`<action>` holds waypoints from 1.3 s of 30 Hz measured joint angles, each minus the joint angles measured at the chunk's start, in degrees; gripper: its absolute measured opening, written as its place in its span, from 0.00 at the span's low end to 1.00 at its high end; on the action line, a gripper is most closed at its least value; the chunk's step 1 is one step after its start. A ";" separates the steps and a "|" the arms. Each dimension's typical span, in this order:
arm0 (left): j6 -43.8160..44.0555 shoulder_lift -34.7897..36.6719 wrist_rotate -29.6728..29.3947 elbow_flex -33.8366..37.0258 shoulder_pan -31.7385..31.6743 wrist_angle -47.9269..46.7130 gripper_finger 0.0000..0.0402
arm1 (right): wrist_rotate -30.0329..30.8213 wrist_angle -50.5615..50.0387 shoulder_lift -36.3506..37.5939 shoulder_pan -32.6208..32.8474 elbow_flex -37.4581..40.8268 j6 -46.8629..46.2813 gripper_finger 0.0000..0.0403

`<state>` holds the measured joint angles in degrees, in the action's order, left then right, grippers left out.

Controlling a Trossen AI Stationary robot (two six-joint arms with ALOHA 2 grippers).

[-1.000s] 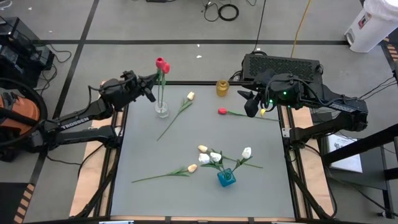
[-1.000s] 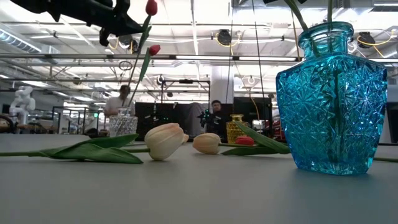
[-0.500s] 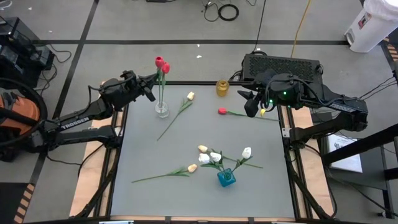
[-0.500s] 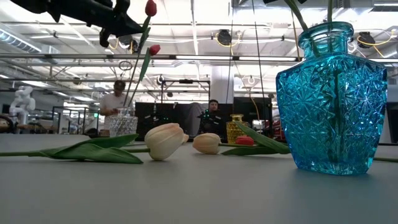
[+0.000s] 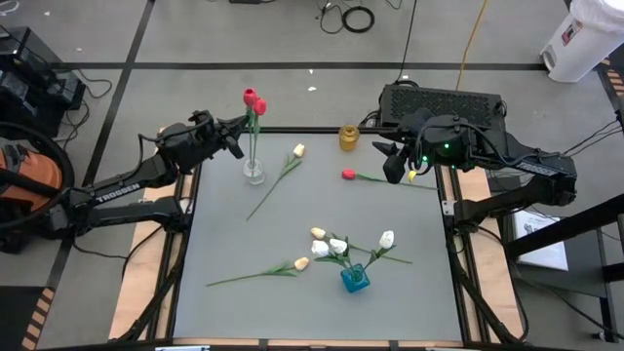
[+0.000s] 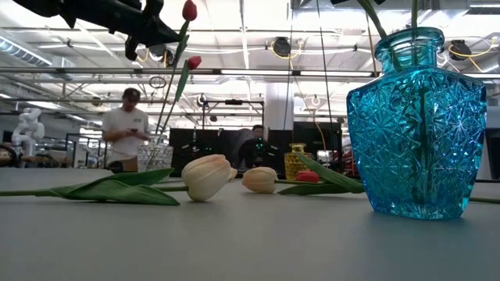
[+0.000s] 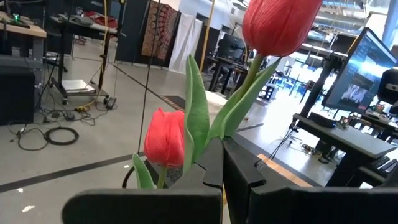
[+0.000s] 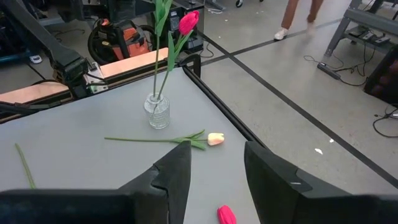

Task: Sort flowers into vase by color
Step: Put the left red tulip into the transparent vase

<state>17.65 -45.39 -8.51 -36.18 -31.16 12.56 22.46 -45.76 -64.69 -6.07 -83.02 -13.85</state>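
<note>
Two red tulips (image 5: 253, 99) stand in the clear vase (image 5: 253, 174).
Left fingers (image 5: 237, 124) pinch one stem; right fingers (image 5: 390, 159) hover spread, empty.

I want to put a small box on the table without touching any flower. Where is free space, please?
The near left corner of the table is bare, below the cream tulip. The near right corner, beyond the blue vase, is free too. The far edge is crowded: clear vase with red tulips, left gripper, yellow vase, loose red tulip, right gripper.
</note>
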 joint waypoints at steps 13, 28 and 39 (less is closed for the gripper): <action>0.00 0.00 -0.02 0.00 0.00 -1.65 0.04 | 0.00 0.02 0.00 0.00 0.00 0.02 0.35; -0.37 0.00 -0.02 0.00 0.00 -2.46 0.06 | 0.00 0.02 0.00 0.00 0.00 0.38 0.35; -1.44 0.00 2.63 0.00 0.04 -5.07 0.06 | 0.00 0.07 0.00 0.01 0.00 1.06 0.35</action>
<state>16.21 -45.39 -5.88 -36.18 -31.11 7.49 22.46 -45.69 -64.69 -6.05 -83.02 -12.79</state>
